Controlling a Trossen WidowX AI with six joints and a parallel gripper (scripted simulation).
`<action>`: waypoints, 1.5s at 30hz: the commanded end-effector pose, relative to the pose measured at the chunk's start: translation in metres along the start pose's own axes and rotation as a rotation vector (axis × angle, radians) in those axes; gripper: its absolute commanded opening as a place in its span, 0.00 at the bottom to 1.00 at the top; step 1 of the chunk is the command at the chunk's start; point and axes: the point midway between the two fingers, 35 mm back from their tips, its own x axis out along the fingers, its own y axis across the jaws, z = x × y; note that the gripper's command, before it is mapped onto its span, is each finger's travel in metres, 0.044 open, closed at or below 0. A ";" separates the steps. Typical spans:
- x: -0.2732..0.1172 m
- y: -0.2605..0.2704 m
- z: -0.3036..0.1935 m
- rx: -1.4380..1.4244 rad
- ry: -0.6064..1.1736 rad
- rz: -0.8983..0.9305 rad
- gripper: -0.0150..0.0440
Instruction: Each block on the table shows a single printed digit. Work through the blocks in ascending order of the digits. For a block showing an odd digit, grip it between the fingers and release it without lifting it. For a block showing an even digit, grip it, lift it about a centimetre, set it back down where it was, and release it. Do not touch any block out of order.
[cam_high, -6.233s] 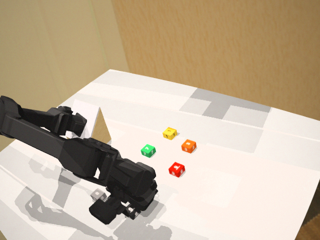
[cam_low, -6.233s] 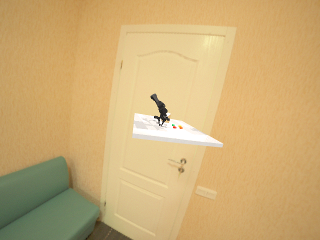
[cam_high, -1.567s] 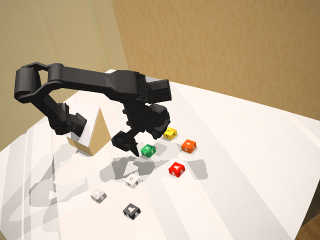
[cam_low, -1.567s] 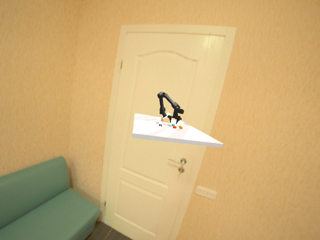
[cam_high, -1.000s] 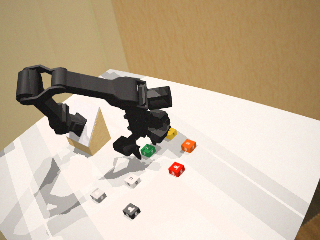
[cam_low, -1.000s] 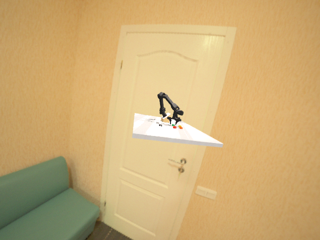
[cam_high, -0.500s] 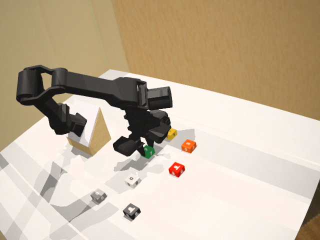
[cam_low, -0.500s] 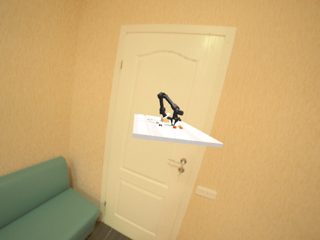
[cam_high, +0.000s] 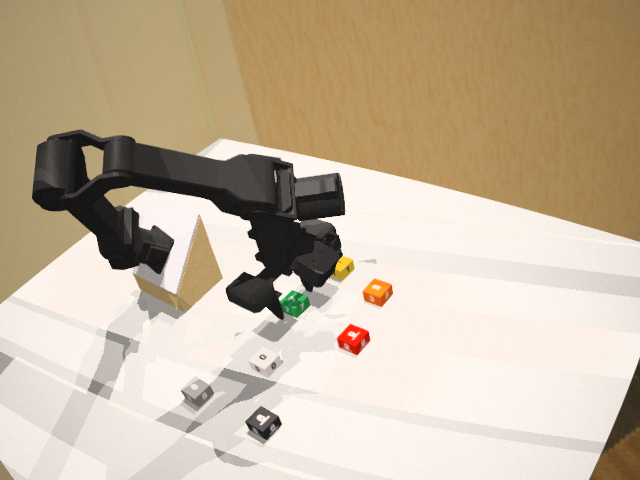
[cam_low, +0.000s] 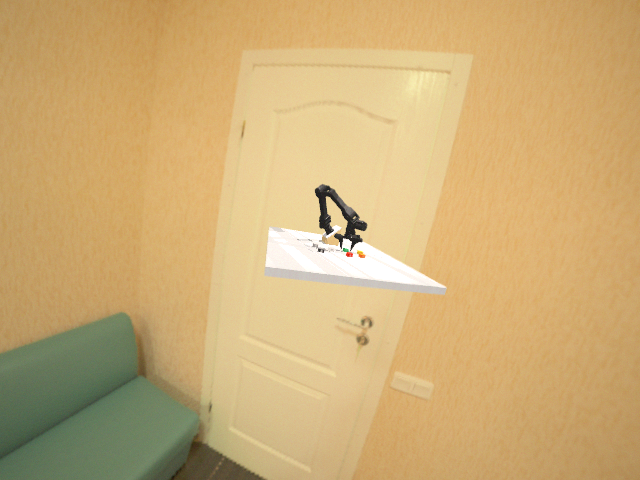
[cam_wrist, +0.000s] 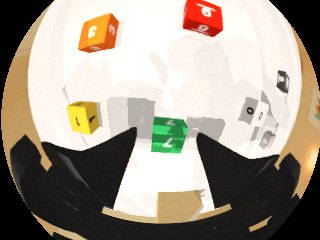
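Jaws of the gripper (cam_high: 295, 303) (cam_low: 347, 248) (cam_wrist: 167, 132) were spread, nothing pinched. Green 7 block (cam_high: 295, 303) (cam_low: 345, 250) (cam_wrist: 169, 136) sat on the table (cam_high: 465, 361) (cam_low: 356, 280) (cam_wrist: 145, 175) between the fingertips, a gap each side, likely so closing would catch opposite faces. Odd digit, so the job was squeeze and release, no lift. Couldn't tell if that squeeze was pending or done. Yellow 1 block (cam_high: 343, 267) (cam_low: 360, 252) (cam_wrist: 83, 117) stood just outside one finger, so wide jaws probably risked a nudge. Orange 3 block (cam_high: 377, 292) (cam_low: 361, 255) (cam_wrist: 99, 33) and red block (cam_high: 353, 339) (cam_low: 349, 254) (cam_wrist: 202, 17) lay beyond the tips, out of the grip line.
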 end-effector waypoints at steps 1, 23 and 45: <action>0.000 0.000 0.001 -0.003 -0.005 -0.004 0.93; -0.117 0.001 0.000 -0.004 -0.003 0.001 0.46; -0.119 -0.174 0.005 -0.007 -0.005 0.003 0.46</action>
